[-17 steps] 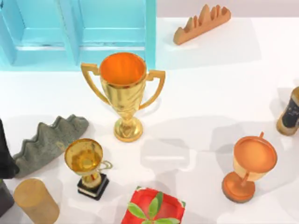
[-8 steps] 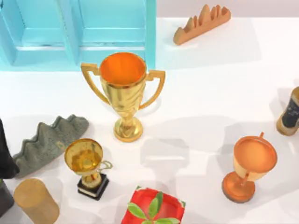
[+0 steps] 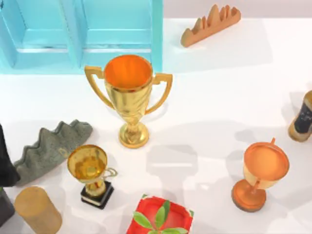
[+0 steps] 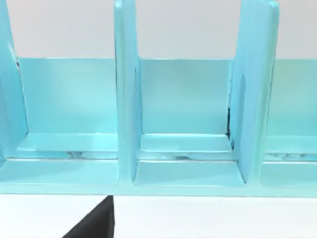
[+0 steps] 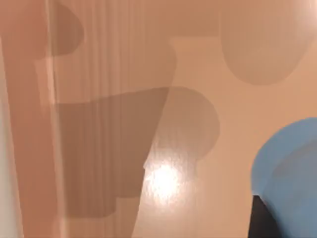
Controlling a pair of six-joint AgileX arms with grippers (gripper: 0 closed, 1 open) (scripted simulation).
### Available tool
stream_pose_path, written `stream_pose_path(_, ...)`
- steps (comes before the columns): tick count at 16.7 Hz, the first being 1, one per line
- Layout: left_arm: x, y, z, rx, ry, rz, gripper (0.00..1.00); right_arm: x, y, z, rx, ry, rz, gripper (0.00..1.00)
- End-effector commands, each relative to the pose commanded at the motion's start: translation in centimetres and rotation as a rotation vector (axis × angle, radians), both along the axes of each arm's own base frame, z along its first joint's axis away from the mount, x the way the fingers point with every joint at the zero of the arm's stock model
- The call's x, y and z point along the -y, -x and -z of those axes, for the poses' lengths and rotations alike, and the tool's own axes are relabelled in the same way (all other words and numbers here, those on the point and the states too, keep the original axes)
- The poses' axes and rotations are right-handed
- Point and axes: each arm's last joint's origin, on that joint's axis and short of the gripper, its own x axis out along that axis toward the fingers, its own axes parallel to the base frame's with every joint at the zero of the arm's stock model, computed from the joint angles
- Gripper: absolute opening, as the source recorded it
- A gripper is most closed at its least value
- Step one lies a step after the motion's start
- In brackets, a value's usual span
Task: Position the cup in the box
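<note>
While its finger state is unreadable, blue cup beside right end effector.

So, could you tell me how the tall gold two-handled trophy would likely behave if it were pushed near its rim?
The gold trophy would probably tip rather than slide, since its wide bowl sits high above a narrow foot. Its glossy surface suggests a slippery grip.
</note>
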Motion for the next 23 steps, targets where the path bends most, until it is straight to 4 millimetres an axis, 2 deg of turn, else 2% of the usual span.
stream_pose_path(5,0.00,0.00,0.00,0.000,0.000,0.000,1.00,0.11,0.00,0.55,-0.004,-0.002,0.001,0.00)
stream_pose_path(18,0.00,0.00,0.00,0.000,0.000,0.000,1.00,0.11,0.00,0.55,-0.004,-0.002,0.001,0.98)
stream_pose_path(23,0.00,0.00,0.00,0.000,0.000,0.000,1.00,0.11,0.00,0.55,-0.004,-0.002,0.001,1.00)
